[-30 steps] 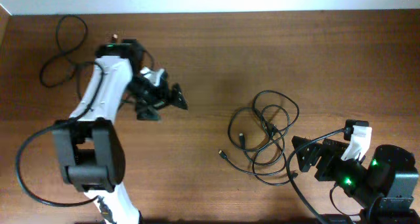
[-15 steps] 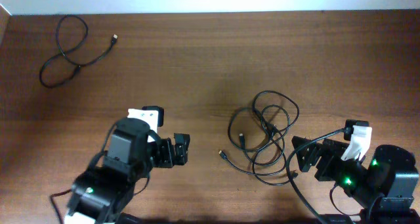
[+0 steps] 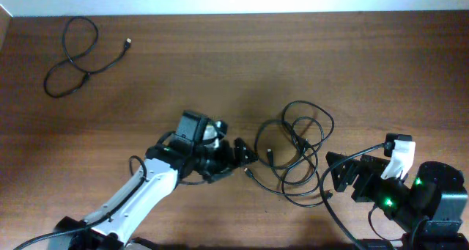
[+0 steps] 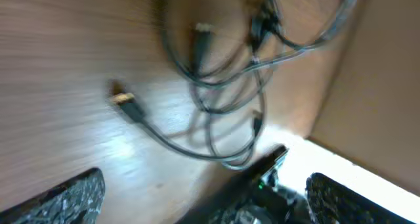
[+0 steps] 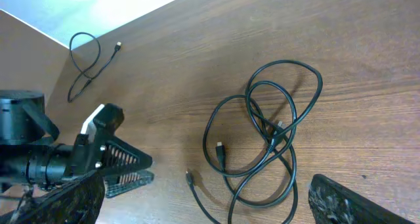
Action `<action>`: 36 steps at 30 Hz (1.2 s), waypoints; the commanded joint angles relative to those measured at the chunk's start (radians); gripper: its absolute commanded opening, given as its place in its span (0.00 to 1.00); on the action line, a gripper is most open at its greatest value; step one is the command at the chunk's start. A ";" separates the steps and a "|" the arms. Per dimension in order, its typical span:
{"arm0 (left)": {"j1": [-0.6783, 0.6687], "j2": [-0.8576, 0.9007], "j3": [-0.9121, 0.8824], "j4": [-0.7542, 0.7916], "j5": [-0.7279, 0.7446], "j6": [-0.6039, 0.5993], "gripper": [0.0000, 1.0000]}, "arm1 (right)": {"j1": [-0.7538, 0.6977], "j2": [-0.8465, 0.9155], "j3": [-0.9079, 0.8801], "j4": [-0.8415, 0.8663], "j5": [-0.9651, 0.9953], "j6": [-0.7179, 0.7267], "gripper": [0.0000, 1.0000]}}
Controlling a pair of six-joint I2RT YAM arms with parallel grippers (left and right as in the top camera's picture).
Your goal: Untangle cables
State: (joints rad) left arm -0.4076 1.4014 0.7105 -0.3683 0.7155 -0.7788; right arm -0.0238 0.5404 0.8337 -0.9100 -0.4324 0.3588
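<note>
At mid-frame the left claw (image 3: 246,159) stands wide open just beside the tangled cables (image 3: 300,151) on the counter (image 3: 220,74), the right claw (image 3: 334,174) at lower right equally wide.

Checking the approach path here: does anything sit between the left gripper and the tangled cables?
Nothing visible does. The left gripper is open and faces the tangled cables, which lie close ahead of it. Only bare table shows between them.
</note>
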 commanded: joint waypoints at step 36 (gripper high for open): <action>-0.319 0.006 0.003 -0.051 -0.348 0.043 0.99 | 0.021 0.977 0.002 0.433 0.234 0.409 0.41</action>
State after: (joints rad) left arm -0.7246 1.4067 0.7124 -0.4221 0.3912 -0.7521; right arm -0.0353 1.4479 0.8295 -0.4911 -0.2214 0.7139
